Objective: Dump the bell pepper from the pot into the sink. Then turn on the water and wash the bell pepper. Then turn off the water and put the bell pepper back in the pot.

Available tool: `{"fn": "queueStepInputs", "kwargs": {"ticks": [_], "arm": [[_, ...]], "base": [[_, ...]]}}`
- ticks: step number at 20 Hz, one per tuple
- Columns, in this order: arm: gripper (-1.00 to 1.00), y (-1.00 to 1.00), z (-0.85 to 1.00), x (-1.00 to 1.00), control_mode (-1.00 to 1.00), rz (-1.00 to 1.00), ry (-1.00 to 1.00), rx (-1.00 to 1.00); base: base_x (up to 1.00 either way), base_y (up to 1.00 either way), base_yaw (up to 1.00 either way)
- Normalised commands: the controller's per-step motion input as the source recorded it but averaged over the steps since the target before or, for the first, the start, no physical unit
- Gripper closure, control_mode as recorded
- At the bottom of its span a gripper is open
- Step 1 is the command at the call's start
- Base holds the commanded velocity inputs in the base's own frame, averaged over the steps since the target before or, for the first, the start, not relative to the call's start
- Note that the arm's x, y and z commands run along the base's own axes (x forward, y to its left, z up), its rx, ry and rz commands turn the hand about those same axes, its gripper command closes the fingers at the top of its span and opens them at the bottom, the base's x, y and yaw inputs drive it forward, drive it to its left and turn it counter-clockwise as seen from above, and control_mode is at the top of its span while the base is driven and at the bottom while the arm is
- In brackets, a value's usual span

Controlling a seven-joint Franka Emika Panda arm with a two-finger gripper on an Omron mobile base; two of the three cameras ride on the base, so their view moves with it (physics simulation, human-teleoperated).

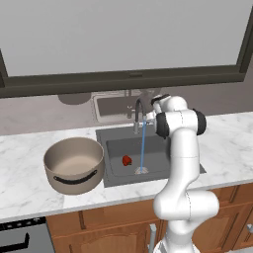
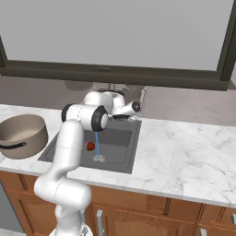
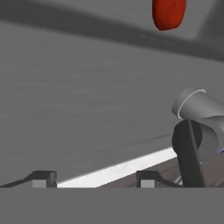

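So the water's running: a thin blue stream (image 1: 143,146) drops from the faucet (image 1: 138,111) spout straight down onto the round drain (image 1: 141,171) at the front of the dark grey sink (image 1: 114,147). The bell pepper (image 1: 127,160) sits on the basin floor just at 9 o'clock of where the stream lands, near it but not under it, so it looks dry-ish from here. In the right base view the same red bell pepper (image 2: 91,146) is at about 10 o'clock of the splash.

The pot (image 1: 74,165) stands upright on the marble bench (image 1: 29,163) at 9 o'clock of the sink, close to the sink's edge, nothing inside it as far as I can see.

The arm is curled over the back of the sink with the hand up by the faucet. The tool (image 3: 92,177) shows as two dark fingertips at the bottom of the hand view, apart with a clear gap and nothing between them, roughly half spread. The faucet's grey handle piece is at 3 o'clock of the tips, and the pepper peeks in at 1 o'clock.
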Motion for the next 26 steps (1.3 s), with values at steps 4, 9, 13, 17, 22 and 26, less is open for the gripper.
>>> {"fn": "queueStepInputs", "kwargs": {"ticks": [4, 9, 13, 17, 22, 26], "arm": [[-1.00, 0.59, 0.00, 0.00, -1.00, 0.10, -0.04, 0.04], [-1.00, 0.63, 0.00, 0.00, -1.00, 0.11, -0.08, 0.03], [-1.00, 0.68, 0.00, 0.01, -1.00, 0.10, -0.10, 0.00], [-1.00, 0.77, 0.00, 0.00, -1.00, 0.09, -0.10, 0.00], [-1.00, 0.75, 0.08, 0.04, -1.00, 0.08, -0.09, 0.01], [-1.00, 0.58, 0.21, 0.22, -1.00, 0.09, -0.09, 0.03]], "base": [[0.00, 0.00, 0.00], [0.00, 0.00, 0.00], [0.00, 0.00, 0.00], [0.00, 0.00, 0.00], [0.00, 0.00, 0.00], [0.00, 0.00, 0.00]]}}
